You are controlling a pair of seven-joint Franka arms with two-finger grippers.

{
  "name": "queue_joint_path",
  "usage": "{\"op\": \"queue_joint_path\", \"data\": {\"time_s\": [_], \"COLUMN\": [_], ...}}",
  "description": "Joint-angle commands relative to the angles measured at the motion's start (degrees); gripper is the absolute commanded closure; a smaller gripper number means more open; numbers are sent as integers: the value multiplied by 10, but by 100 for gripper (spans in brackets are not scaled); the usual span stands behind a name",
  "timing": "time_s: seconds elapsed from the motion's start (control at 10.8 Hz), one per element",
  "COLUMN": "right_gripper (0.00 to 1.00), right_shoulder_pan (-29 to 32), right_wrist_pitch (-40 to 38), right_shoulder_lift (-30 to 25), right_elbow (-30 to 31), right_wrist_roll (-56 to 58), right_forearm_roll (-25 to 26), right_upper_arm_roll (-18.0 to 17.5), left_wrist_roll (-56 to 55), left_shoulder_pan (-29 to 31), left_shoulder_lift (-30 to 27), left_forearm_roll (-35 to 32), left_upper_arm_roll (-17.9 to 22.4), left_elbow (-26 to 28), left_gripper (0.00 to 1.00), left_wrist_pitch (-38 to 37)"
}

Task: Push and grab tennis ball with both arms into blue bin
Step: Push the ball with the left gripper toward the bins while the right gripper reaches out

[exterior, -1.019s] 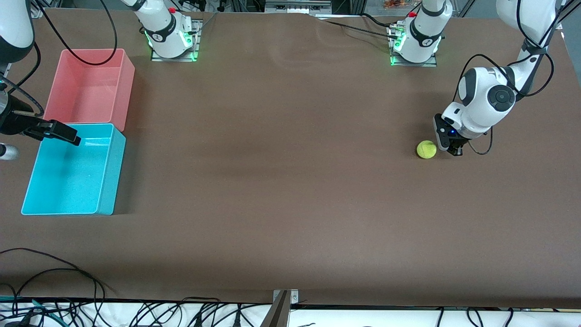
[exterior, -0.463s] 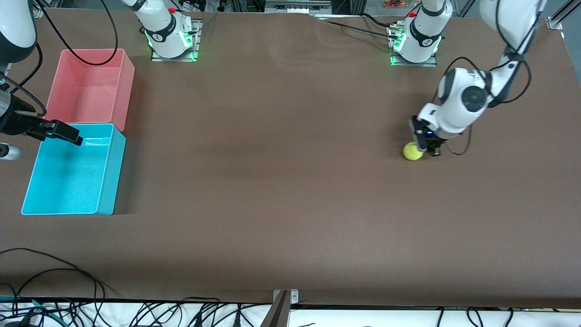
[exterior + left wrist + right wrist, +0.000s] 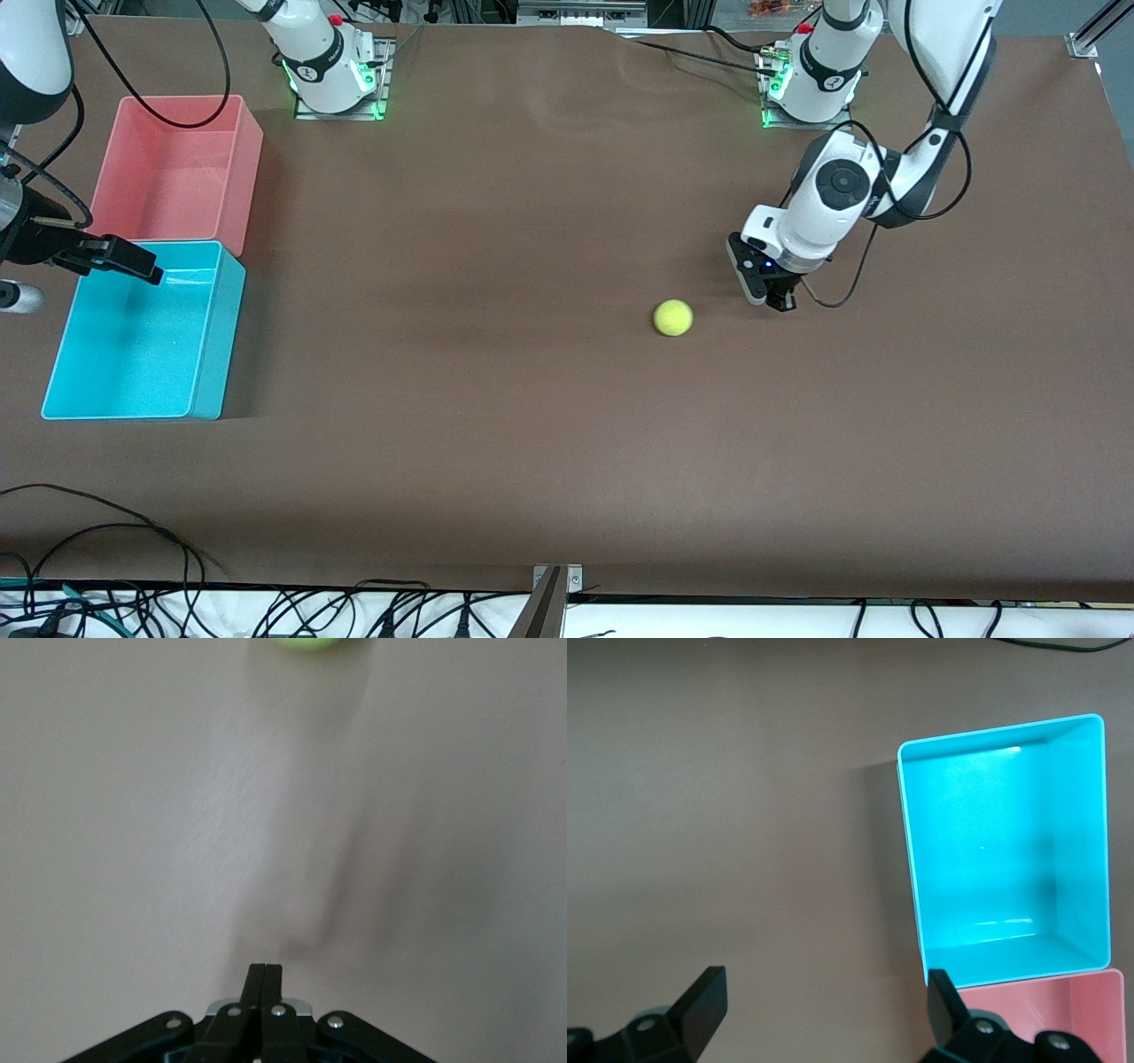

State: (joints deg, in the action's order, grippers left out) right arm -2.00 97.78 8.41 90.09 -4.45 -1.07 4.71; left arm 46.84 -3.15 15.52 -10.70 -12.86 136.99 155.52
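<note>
The tennis ball (image 3: 672, 317) lies on the brown table near its middle, toward the left arm's end. It shows as a yellow-green sliver in the left wrist view (image 3: 306, 641). My left gripper (image 3: 779, 302) is shut and empty, low over the table beside the ball and apart from it, on the side toward the left arm's end. Its closed fingers point at the ball in the left wrist view (image 3: 265, 971). The blue bin (image 3: 142, 346) stands at the right arm's end. My right gripper (image 3: 111, 259) waits open above the bin's corner and shows wide open in the right wrist view (image 3: 824, 1010). The bin (image 3: 1001, 850) holds nothing.
A pink bin (image 3: 177, 168) of the same size adjoins the blue bin, farther from the front camera, and shows in the right wrist view (image 3: 1072, 1010). Cables (image 3: 133, 567) lie along the table's near edge. The arms' green-lit bases (image 3: 332, 80) stand at the back.
My left gripper swept toward the right arm's end and pushed the ball. The ball rolled ahead and now lies apart from the gripper. The right arm has not moved.
</note>
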Motion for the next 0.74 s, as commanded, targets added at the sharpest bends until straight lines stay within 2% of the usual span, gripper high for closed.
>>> {"op": "queue_joint_path", "data": {"time_s": [0.0,0.09,0.37,0.65], "right_gripper": [0,0,0,0], "right_shoulder_pan": [-22,-24,-24,-24], "right_wrist_pitch": [18,35,154,256], "right_shoulder_lift": [22,37,51,120], "right_elbow": [11,18,86,80], "right_wrist_roll": [-2,-2,-1,8], "right_forearm_roll": [-16,-17,-28,-27], "right_upper_arm_roll": [0,-1,-29,-36], "left_wrist_roll": [1,-2,-10,-10], "left_shoulder_pan": [25,33,36,39], "left_shoulder_lift": [-48,-68,-103,-158], "left_forearm_roll": [-19,-18,-18,-18], "left_upper_arm_roll": [6,6,7,7], "left_elbow": [1,6,7,14], "left_gripper": [1,0,0,0], "left_wrist_pitch": [-61,-75,-83,-138]}}
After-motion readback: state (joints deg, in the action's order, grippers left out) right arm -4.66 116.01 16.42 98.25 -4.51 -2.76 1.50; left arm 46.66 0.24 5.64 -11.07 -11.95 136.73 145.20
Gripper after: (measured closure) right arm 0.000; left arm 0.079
